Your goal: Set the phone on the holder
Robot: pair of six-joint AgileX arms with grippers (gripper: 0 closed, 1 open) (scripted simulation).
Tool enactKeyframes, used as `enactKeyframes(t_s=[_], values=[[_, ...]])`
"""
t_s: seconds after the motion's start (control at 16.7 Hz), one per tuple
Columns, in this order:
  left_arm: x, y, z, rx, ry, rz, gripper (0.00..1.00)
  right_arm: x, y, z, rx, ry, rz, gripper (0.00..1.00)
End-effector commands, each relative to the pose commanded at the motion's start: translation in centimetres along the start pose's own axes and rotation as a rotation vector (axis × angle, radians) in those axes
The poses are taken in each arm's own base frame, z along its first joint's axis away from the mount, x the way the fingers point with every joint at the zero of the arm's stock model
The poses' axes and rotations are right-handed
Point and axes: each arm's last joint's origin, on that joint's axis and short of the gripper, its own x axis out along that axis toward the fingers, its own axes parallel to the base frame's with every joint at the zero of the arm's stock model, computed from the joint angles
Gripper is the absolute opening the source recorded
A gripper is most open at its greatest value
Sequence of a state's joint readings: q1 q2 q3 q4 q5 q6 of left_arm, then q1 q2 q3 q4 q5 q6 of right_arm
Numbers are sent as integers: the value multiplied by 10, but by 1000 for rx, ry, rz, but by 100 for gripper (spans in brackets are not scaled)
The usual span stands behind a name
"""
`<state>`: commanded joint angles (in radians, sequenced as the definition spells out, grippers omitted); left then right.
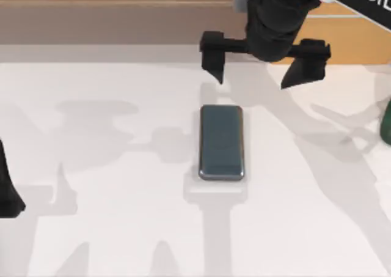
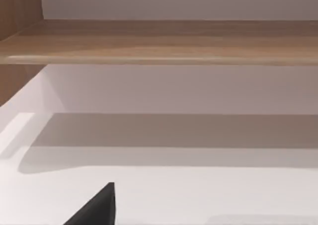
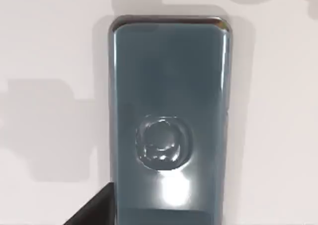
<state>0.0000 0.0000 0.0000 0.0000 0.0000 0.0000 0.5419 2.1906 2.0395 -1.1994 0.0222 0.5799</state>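
The phone [image 1: 221, 142] lies flat on the white table [image 1: 110, 240] near the middle, its long side running front to back. It is dark blue-grey with a silvery rim, and in the right wrist view the phone [image 3: 169, 120] shows a round raised mark on its glossy face. My right gripper [image 1: 253, 81] hangs above the table just beyond the phone's far end, open wide, with nothing between its fingers [image 1: 214, 63]. A dark green object [image 1: 386, 124] cut off by the top view's right edge may be the holder; too little of it shows to tell.
My left arm [image 1: 7, 194] is parked at the table's left edge, with one of its fingers [image 2: 97, 209] set well off to the side over bare table. A wooden ledge [image 2: 159, 41] runs along the back of the table.
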Motion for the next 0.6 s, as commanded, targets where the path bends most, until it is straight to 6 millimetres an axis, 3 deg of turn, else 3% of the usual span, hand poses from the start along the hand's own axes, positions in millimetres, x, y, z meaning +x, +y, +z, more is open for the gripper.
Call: enactKeyframes(t_s=[0.3,0.6], values=[[0,0,0,0,0,0,100,59,40,-3,10,144,-86,100],[0,0,0,0,0,0,100,69,45,-5,12,165,-102,100]])
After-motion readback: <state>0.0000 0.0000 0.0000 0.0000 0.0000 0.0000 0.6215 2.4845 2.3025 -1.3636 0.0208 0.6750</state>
